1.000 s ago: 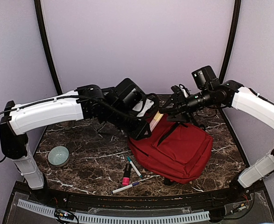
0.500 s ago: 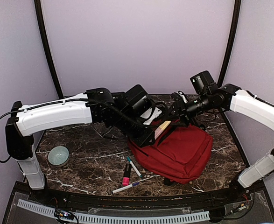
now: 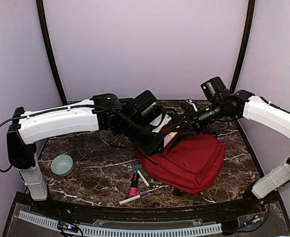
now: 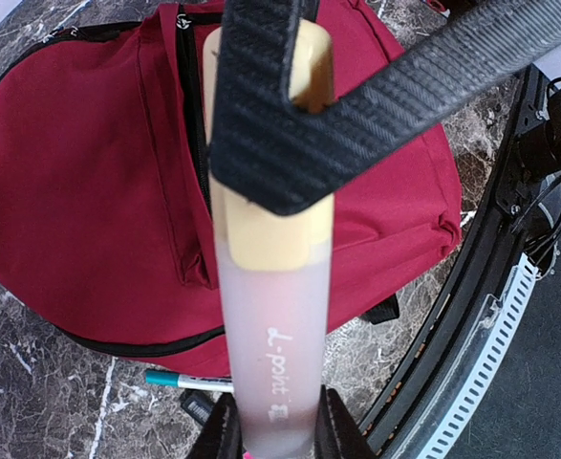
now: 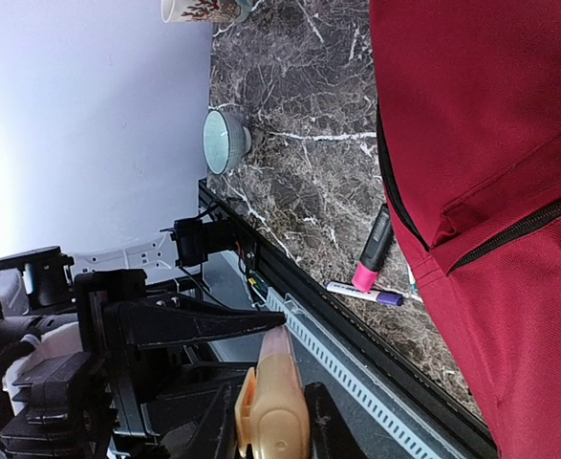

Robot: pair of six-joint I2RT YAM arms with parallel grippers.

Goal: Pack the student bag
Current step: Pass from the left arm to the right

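The red student bag [image 3: 194,158] lies flat at the table's right; it also shows in the left wrist view [image 4: 89,191] and the right wrist view [image 5: 490,143]. My left gripper [image 4: 278,430] is shut on the clear end of a translucent tube [image 4: 275,325] with a yellow cap, held above the bag's left edge [image 3: 159,140]. A black woven finger of my right gripper [image 4: 404,86] crosses over the cap. My right gripper [image 5: 270,430] meets it from the right [image 3: 186,123], and the yellow cap [image 5: 272,402] sits tight between its fingers.
A pink highlighter [image 3: 134,185], a teal pen [image 3: 142,176] and a white pen with a purple cap [image 3: 135,198] lie in front of the bag. A teal bowl [image 3: 62,164] stands at the left. The black rail [image 5: 356,363] marks the table's front edge.
My right gripper has narrowed around the tube's yellow end. In the top view the tube is now mostly hidden between the two grippers.
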